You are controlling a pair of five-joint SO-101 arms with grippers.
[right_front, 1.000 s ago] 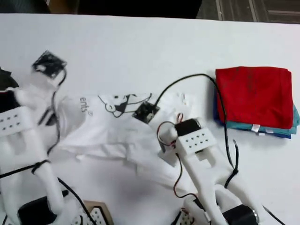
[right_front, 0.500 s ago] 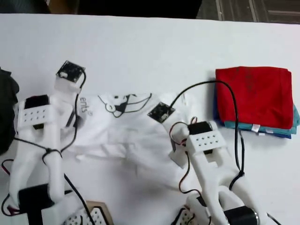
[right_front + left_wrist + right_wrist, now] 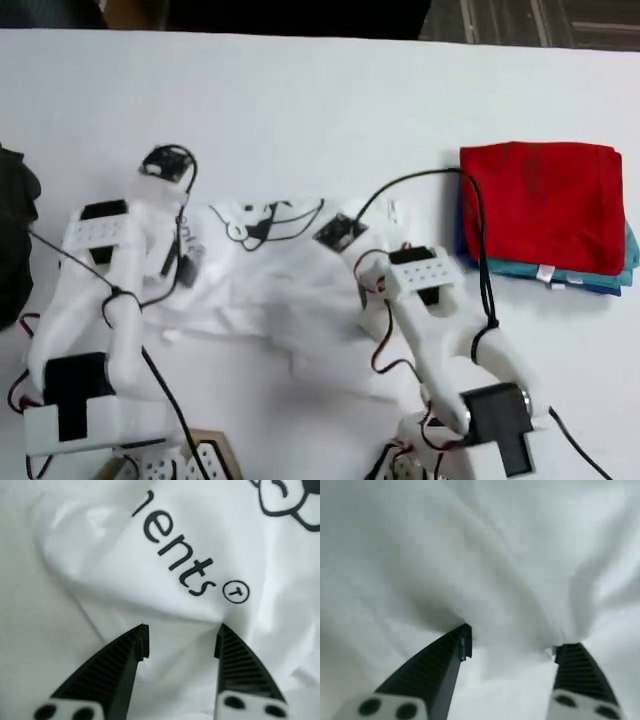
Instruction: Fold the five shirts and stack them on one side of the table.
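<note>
A white shirt (image 3: 270, 290) with a black print lies rumpled across the middle of the table. My left gripper (image 3: 182, 641) stands open just above the shirt's left end (image 3: 165, 540), beside the black lettering; in the high view this gripper (image 3: 187, 258) is at that end. My right gripper (image 3: 515, 647) is open too, its fingers pressed down onto a raised fold of white cloth (image 3: 510, 605) near the shirt's right side. The right arm (image 3: 420, 275) hides that spot from above. A folded stack (image 3: 545, 205), red shirt on top, sits at the right.
A dark object (image 3: 12, 235) lies at the table's left edge. The two arm bases and a wooden block (image 3: 215, 455) stand along the front edge. Bare white table (image 3: 320, 90) stretches across the back.
The left arm has swung right, from off the shirt onto its left end. The right arm has shifted a little right and settled over the shirt's right part.
</note>
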